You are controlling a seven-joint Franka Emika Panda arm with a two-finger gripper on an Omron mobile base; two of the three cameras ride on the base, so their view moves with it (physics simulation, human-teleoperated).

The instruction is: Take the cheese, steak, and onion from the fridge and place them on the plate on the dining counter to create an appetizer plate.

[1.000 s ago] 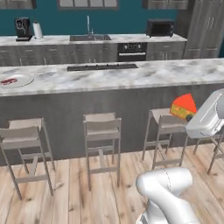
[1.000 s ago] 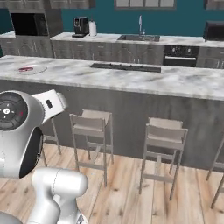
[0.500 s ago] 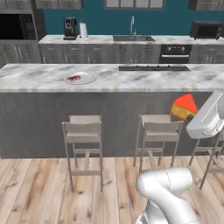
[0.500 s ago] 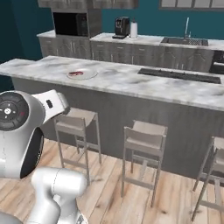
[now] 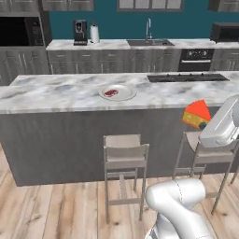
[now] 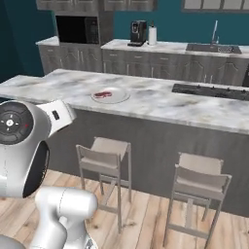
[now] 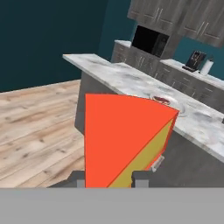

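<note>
My gripper (image 5: 201,124) is shut on the cheese (image 5: 196,114), an orange-red and yellow wedge held in the air at the right, in front of the dining counter (image 5: 56,93). In the hand view the cheese (image 7: 127,140) sits large between my fingertips (image 7: 142,176). The plate (image 5: 129,93) rests on the marble top near the middle, with the steak (image 5: 111,92) lying on it. From the right base view, the plate (image 6: 119,96) and steak (image 6: 101,94) are ahead and to the left. The onion and the fridge are out of view.
Two bar stools (image 5: 125,154) (image 5: 205,156) stand against the counter's dark base. A black cooktop (image 5: 186,78) is set into the marble right of the plate. The wall counter (image 5: 140,44) with sink, coffee machine and microwave runs behind. Wood floor lies in front.
The base has driven left along the counter, so the whole scene has slid right and the plate now sits near the middle. The cheese stays in my shut gripper.
</note>
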